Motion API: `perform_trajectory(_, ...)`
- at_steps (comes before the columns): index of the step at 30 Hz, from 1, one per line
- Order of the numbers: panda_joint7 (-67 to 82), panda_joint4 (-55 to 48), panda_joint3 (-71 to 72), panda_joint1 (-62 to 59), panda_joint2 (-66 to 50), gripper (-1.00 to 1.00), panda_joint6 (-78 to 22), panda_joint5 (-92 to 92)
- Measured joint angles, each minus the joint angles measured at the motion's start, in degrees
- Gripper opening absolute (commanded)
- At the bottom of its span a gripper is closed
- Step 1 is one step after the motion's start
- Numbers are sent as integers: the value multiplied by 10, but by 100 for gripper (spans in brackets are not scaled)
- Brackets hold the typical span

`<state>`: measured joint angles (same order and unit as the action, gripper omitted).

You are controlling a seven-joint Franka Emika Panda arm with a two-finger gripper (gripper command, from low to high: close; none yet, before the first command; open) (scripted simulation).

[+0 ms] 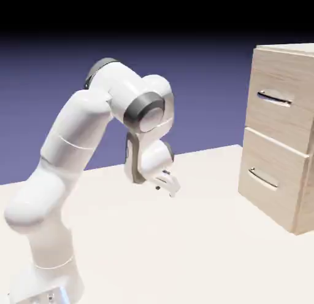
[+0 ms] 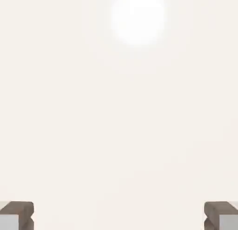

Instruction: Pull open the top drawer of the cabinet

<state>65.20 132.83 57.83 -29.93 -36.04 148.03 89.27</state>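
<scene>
The gripper (image 1: 170, 187) hangs well above the table (image 1: 202, 247) with its jaws spread wide, gripping and touching nothing. The top drawer (image 1: 279, 100) of the cabinet (image 1: 288, 192) sits well apart from it, higher up.

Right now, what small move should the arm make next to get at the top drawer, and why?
Probably lift the end effector and swing it right toward the top drawer handle. It hangs open and empty, pointing at the table, well short of the cabinet; the hand view shows only bare tabletop.
</scene>
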Motion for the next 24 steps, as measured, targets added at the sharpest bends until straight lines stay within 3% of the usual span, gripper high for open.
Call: perform_trajectory(24, 598, -156, 321, -170, -382, 0, -144, 496)
